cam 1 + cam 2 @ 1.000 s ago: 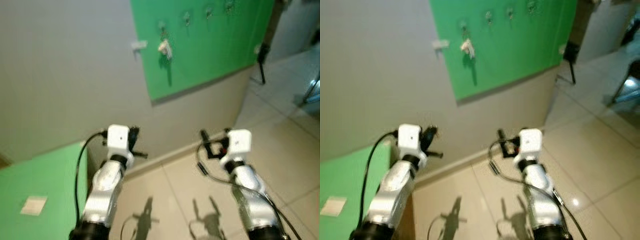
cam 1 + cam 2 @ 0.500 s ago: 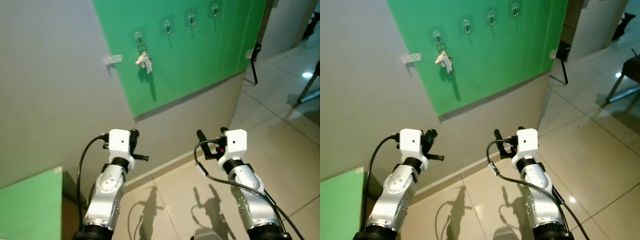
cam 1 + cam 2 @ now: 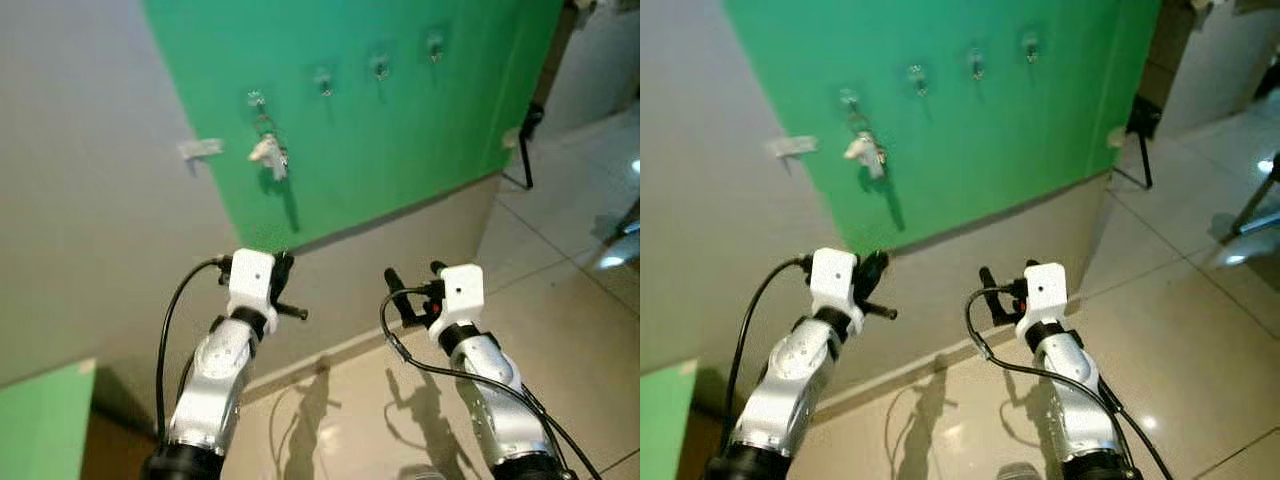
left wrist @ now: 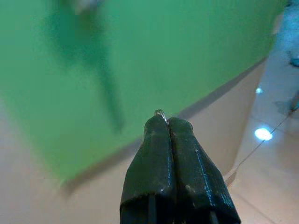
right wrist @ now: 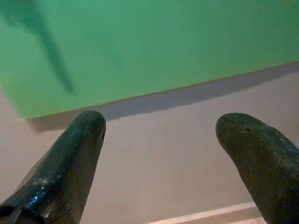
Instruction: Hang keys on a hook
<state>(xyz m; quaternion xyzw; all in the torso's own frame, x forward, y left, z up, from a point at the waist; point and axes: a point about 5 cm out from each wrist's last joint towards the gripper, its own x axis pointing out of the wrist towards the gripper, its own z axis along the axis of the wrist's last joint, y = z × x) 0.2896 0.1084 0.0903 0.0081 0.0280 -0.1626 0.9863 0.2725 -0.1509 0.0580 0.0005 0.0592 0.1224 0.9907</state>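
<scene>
Green fills the upper wall ahead of me: a green panel (image 3: 400, 130) carrying a row of four small hooks, and on the leftmost hook (image 3: 257, 99) a bunch of keys (image 3: 268, 152) hangs against the panel, with a small white tab (image 3: 200, 149) stuck on the grey wall (image 3: 90, 200) just beside it. Through my head camera both my arms are raised below that panel, my left gripper (image 3: 285, 290) under the keys and my right gripper (image 3: 412, 290) well apart to its right, over the glossy tiled floor (image 3: 580, 300). At my left wrist, my two black fingers (image 4: 159, 158) are pressed tight together, and a thin metal ring (image 4: 160, 112) peeps out just at their tips; I cannot tell if it is pinched there. At my right wrist, my fingers (image 5: 70, 158) stand wide apart with nothing between them, facing the panel's lower edge and the grey wall under it.
</scene>
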